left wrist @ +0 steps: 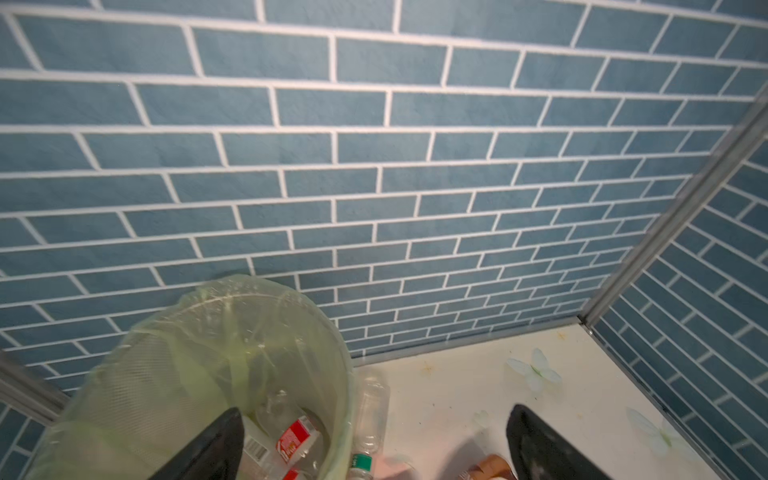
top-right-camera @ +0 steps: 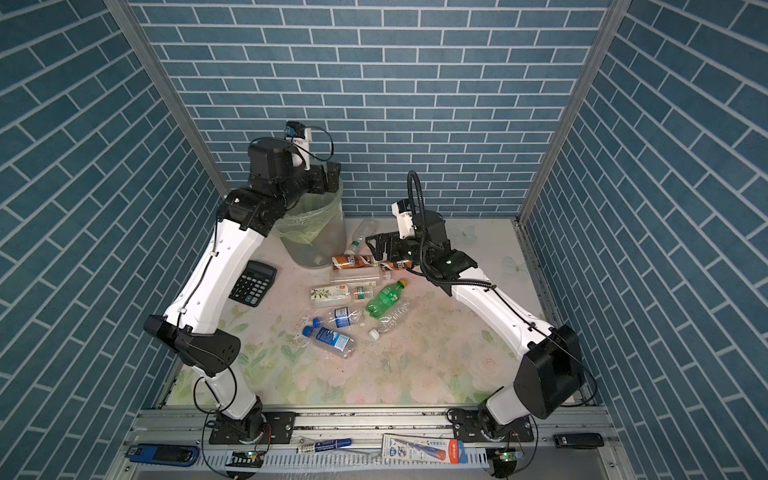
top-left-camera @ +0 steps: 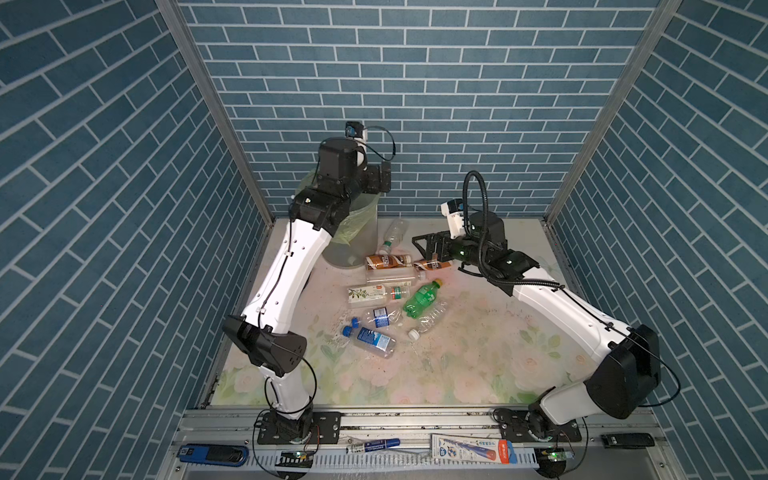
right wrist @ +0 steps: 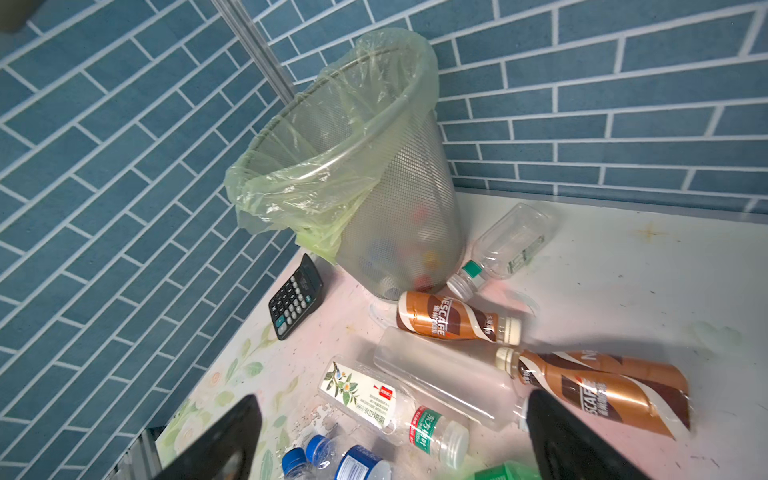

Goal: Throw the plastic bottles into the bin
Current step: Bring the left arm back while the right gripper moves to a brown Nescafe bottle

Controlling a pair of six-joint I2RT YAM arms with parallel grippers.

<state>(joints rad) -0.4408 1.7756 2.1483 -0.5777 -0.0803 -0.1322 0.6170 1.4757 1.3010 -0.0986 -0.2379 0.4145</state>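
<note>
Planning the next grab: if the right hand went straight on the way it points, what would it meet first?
The right hand is open, but depth is unclear, so what it would meet first can't be told.

Grey mesh bin [right wrist: 399, 216], lined with a pale green bag, stands against the blue brick-patterned walls [right wrist: 623, 83], with a black calculator [right wrist: 296, 297] just beside its base. In front of it plastic bottles [right wrist: 440, 374] lie on the floral table [right wrist: 623, 282]: a clear bottle [right wrist: 513, 243], two brown-wrapped bottles [right wrist: 449, 320], a white-labelled bottle [right wrist: 374, 395] and blue-capped bottles [right wrist: 316, 451]. The right gripper [right wrist: 392, 397] shows two dark fingers [right wrist: 220, 440] standing wide apart over them.
</note>
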